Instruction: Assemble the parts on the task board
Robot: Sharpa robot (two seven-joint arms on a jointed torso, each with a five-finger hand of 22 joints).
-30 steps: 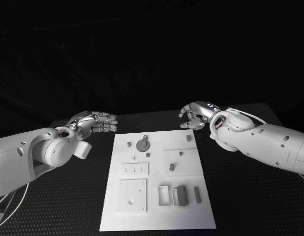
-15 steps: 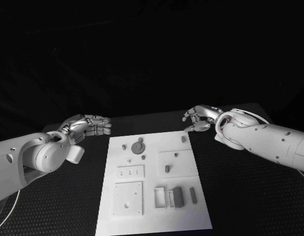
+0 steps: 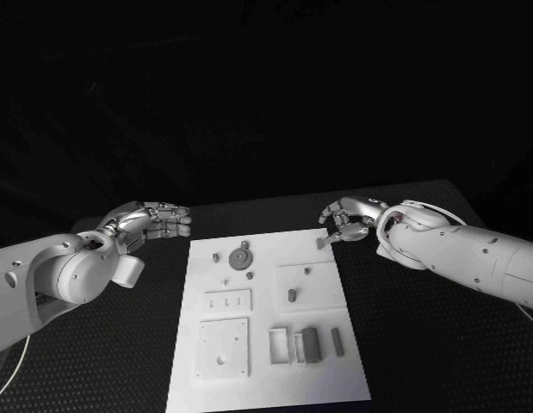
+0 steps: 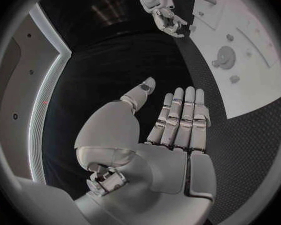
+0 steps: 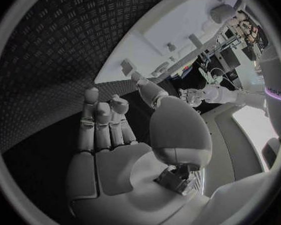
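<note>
The white task board (image 3: 272,318) lay flat in the middle of the black counter (image 3: 440,344), its long side running away from the robot. Small grey parts sat on it: a round disc (image 3: 240,255) with a little peg (image 3: 215,255) beside it near the far end, another small peg (image 3: 250,275) just below the disc, a short upright piece (image 3: 292,294) on a raised square near the middle, and a row of blocks (image 3: 310,342) with a slim bar (image 3: 337,342) at the near right. A square plate (image 3: 223,348) with holes lay at the near left, and a smaller plate (image 3: 228,302) with slots sat above it.

The left hand (image 3: 154,221) hovered over the counter just off the board's far left corner, touching nothing. From its wrist camera the fingers (image 4: 181,117) lay straight and side by side, thumb out, holding nothing.

The right hand (image 3: 347,215) hung at the board's far right corner, fingers loosely curved and apart, with nothing in them. A small grey piece (image 3: 321,243) lay on the board just below its fingertips; whether they touched it could not be told.
</note>
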